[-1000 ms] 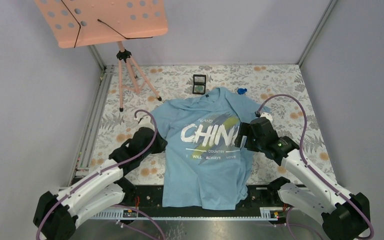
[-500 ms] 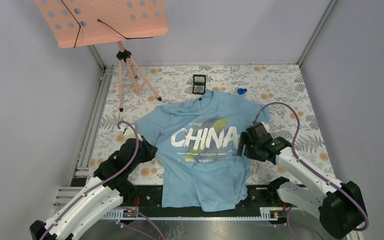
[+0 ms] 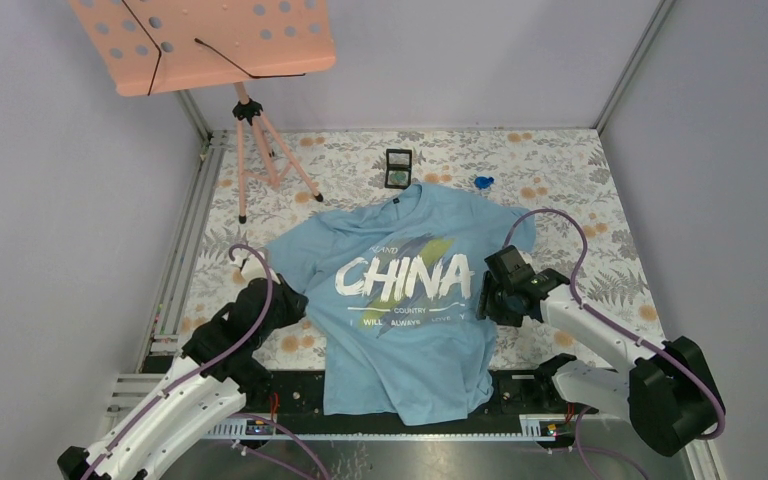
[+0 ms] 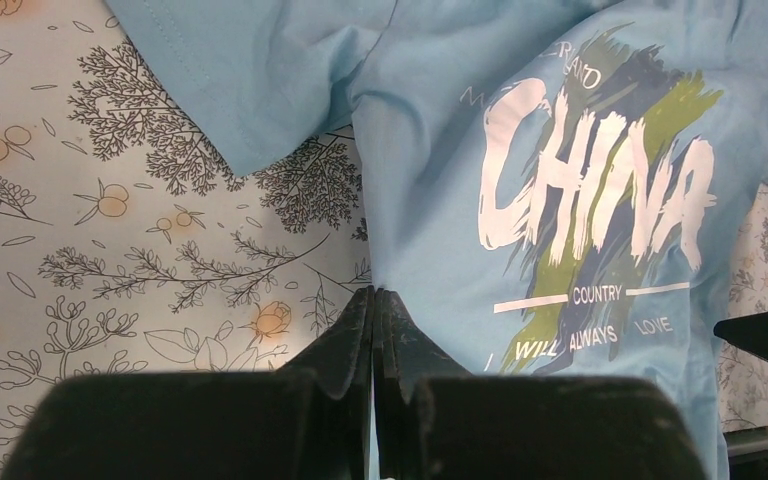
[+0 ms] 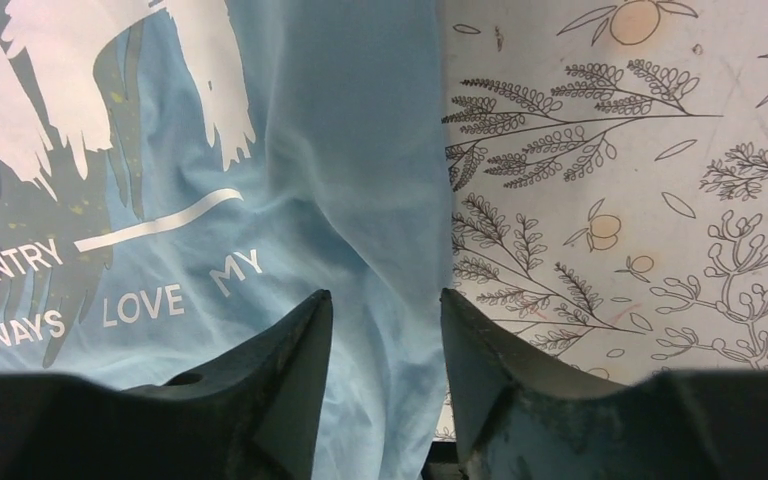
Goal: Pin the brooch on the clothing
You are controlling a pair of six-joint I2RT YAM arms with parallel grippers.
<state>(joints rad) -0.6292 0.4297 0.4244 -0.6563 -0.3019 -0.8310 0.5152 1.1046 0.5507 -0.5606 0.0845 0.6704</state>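
Soft matt cloth there on the T-shirt (image 3: 400, 340), its white lettering (image 3: 405, 272) a flat smooth print, lying on a smooth matt printed table cover (image 3: 560, 170), with left gripper (image 4: 373, 295) and right gripper (image 5: 385, 300) in dull black plastic.

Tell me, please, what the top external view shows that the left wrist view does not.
Only the top external view shows the orange music stand, the small black case and the blue trinket. Only the left wrist view shows the left fingers pressed together at the side edge of the T-shirt. Both show the CHINA lettering and the floral table cover.
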